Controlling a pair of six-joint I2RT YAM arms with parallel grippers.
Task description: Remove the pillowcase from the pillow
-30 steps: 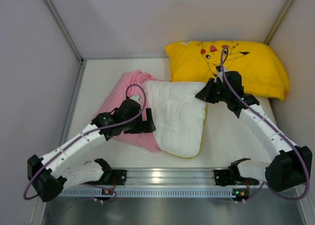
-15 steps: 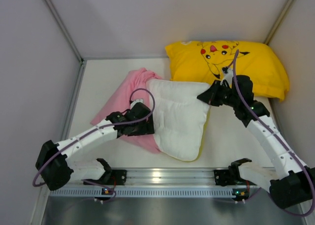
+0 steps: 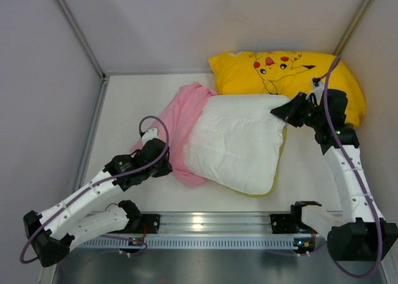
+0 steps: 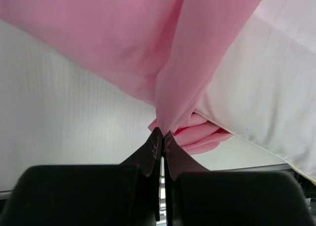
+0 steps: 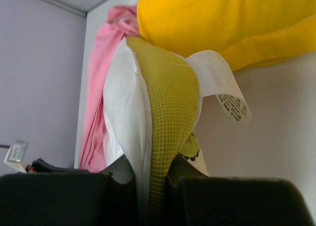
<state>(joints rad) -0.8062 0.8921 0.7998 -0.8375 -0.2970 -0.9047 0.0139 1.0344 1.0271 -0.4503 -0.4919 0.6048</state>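
Because both things are soft and light, neither should resist much. The pillow is plump and squashy and lies across the middle of the worktop. The pink pillowcase is thin, limp cloth, bunched over the pillow's left end only. The left claw is pinched tight on a fold of that pink cloth, held up above the worktop. The right claw is clamped on the pillow's right edge, along its yellow mesh trim beside the care label. Both look like sound holds: loose cloth at one end, firm seam at the other. Thin fabric may slip from so small a pinch, I judge. A yellow cartoon pillow lies just behind.
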